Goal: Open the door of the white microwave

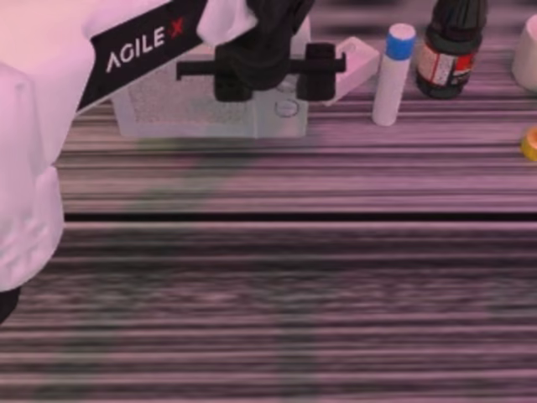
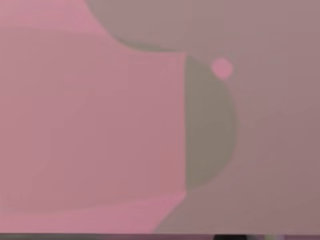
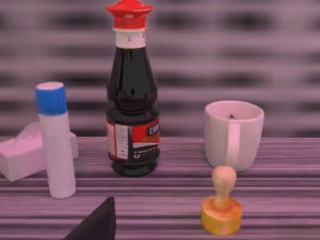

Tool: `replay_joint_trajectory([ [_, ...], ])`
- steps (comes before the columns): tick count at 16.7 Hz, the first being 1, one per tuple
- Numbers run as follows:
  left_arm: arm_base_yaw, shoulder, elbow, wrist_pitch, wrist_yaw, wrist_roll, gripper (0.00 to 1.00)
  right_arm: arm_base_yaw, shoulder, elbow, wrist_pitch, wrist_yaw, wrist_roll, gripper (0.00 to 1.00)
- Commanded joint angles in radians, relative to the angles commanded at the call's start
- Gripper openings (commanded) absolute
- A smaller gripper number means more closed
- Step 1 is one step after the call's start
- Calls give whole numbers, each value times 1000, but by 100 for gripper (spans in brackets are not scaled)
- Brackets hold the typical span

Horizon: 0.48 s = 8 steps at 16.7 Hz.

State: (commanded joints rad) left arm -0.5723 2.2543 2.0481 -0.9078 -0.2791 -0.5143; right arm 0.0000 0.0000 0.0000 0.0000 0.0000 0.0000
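Observation:
The white microwave (image 1: 210, 113) stands at the back left of the table in the top view, mostly hidden under my left arm. Its door (image 1: 180, 105) with the grey speckled mesh window lies flush with the front, and two round knobs show beside it. My left gripper (image 1: 277, 75) hangs over the microwave's knob side, open, with its two black fingers wide apart. The left wrist view shows only close pale surfaces. My right gripper (image 3: 97, 225) is out of the top view; only a dark edge of it shows in the right wrist view.
Right of the microwave stand a small white box (image 1: 357, 60), a white tube with a blue cap (image 1: 393, 75), a dark sauce bottle (image 1: 451, 50) and a white mug (image 1: 529, 50). A yellow stamp with a wooden handle (image 3: 221, 210) sits at the right edge.

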Motion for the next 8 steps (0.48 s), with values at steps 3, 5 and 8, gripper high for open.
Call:
replay_joint_trajectory([
  [3,0,0,0,0,0,0,0,0,0,0,0,0,0,100],
  [5,0,0,0,0,0,0,0,0,0,0,0,0,0,100],
  [8,0,0,0,0,0,0,0,0,0,0,0,0,0,100],
])
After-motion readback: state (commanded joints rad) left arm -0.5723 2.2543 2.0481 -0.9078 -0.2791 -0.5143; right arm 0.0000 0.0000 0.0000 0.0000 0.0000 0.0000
